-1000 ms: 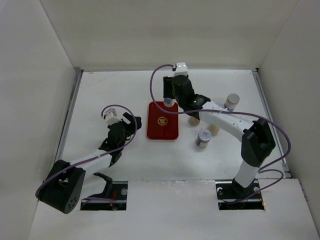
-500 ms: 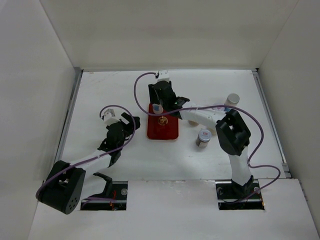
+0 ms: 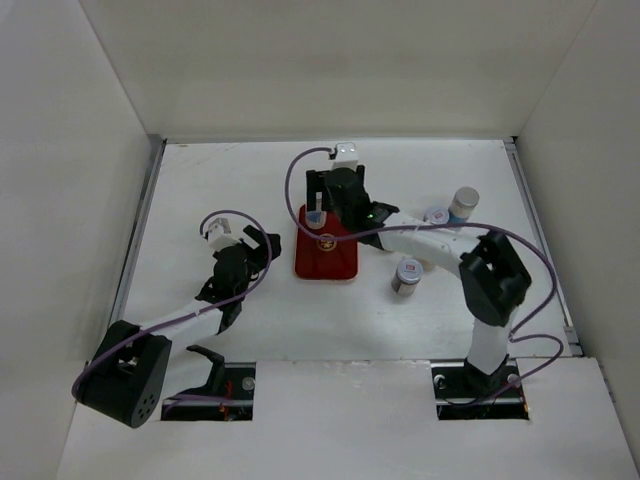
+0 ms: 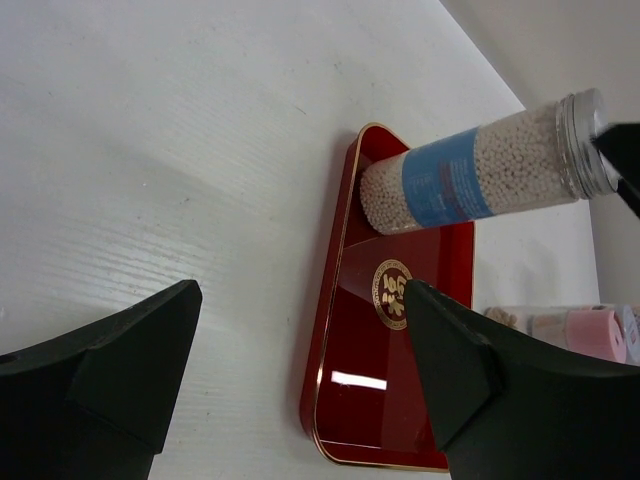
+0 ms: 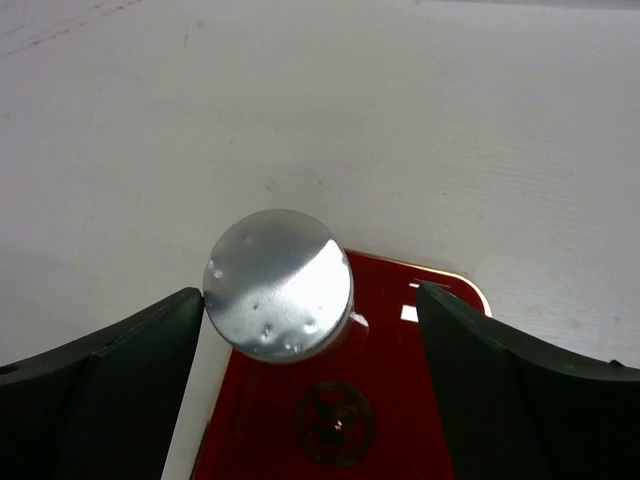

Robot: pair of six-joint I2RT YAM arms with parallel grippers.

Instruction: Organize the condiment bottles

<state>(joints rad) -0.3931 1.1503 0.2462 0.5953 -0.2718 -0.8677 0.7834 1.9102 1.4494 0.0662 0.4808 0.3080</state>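
A tall grey-capped bottle with a blue label (image 3: 315, 216) stands on the far left corner of the red tray (image 3: 330, 262). My right gripper (image 3: 322, 200) hovers over it, jaws open wide. In the right wrist view its silver cap (image 5: 280, 285) sits between the fingers, close to the left one (image 5: 150, 350). My left gripper (image 3: 268, 245) is open and empty, left of the tray. In the left wrist view the bottle (image 4: 480, 180) stands at the tray's (image 4: 400, 400) far end. Another grey-capped bottle (image 3: 463, 203) and two silver-lidded jars (image 3: 436, 215) (image 3: 407, 275) stand right of the tray.
A pink-capped bottle (image 4: 590, 333) shows beyond the tray in the left wrist view; in the top view my right arm hides it. White walls enclose the table on three sides. The right arm stretches across the table's right half.
My right gripper carried the blue-label bottle leftward onto the tray's far left corner, then shifted slightly right; its jaws now stand open around the cap. The left arm has not moved.
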